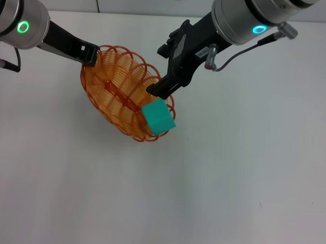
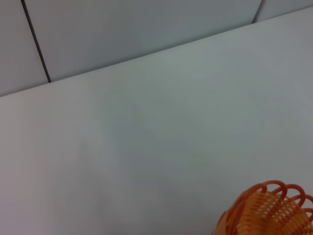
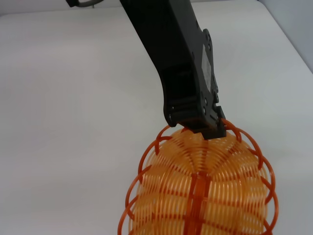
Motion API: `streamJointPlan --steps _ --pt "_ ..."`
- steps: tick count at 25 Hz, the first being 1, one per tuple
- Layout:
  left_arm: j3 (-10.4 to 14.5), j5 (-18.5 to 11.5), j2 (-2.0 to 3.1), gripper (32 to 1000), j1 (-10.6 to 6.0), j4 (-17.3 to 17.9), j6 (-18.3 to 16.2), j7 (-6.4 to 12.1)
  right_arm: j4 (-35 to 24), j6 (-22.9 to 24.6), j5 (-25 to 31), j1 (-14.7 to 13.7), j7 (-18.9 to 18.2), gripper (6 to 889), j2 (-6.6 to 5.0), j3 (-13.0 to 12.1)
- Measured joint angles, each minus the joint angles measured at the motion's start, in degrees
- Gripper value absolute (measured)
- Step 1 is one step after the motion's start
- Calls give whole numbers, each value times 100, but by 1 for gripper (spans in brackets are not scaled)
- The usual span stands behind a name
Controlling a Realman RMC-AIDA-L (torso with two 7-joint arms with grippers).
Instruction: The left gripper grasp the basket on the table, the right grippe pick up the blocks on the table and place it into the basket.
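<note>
A pale wall (image 2: 122,29) with dark seams (image 2: 35,41) stands behind.

A bare test bench, lab-like: a plain white matte tabletop (image 1: 214,188) fills the view, with pale grey wall panels (image 2: 146,24), split by dark seams, toward twelve o'clock.

basket (image 2: 266,210) rim at corner | table (image 2: 156,147) beyond

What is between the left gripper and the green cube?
In the head view, the orange basket spans that whole stretch: the left gripper grips its far rim, and the green cube, under the right gripper, is at the opposite rim.
</note>
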Motion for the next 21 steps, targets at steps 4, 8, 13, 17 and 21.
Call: streamJointPlan --steps 4,8,13,17,21 --pt "0 0 0 84 -1 0 -7 2 -3 1 -3 -12 -6 843 -1 3" --pt "0 -3 0 84 -1 0 -9 2 -3 1 -5 -43 -8 842 -1 3" --pt "0 -8 0 84 -2 0 -10 2 -3 1 -5 -64 -11 842 -1 3" --pt "4 -13 0 84 -2 0 -9 5 -2 1 -5 -67 -11 842 -1 3" --pt "9 -16 0 84 -2 0 -9 11 -2 1 -5 -76 -12 842 -1 3"
